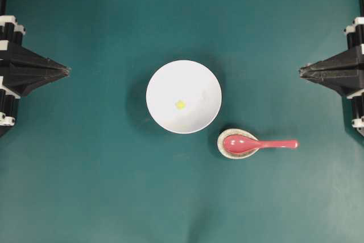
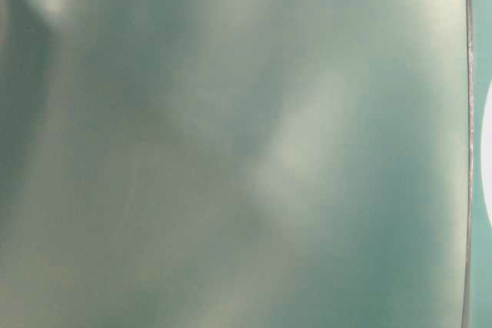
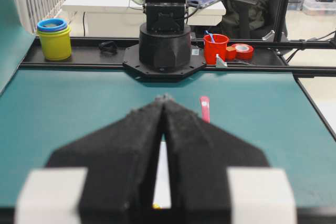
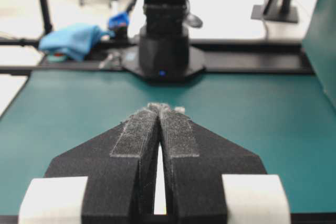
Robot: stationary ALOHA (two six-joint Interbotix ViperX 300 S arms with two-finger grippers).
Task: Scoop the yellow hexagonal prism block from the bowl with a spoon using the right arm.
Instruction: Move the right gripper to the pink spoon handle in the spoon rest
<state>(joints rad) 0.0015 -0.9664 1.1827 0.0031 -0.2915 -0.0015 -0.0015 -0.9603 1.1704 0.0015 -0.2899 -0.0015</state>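
Nothing begun yet. Right gripper (image 1: 301,71) clenched, empty, parked at table (image 1: 85,186) edge; left gripper (image 1: 68,70) likewise, tips together. Yellow block (image 1: 180,104) sits approx mid white bowl (image 1: 165,81), centre of table. Pink spoon (image 1: 256,144) lies w/ scoop on small spoon rest (image 1: 223,147) just beside bowl, handle pointing twd right arm, prob. set so for an easy grab.

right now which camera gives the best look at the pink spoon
The overhead view: the whole spoon shows, scoop in the spoon rest, handle pointing right. The left wrist view shows only its handle past the gripper. The table-level view is blurred, and the right wrist view shows none of it.
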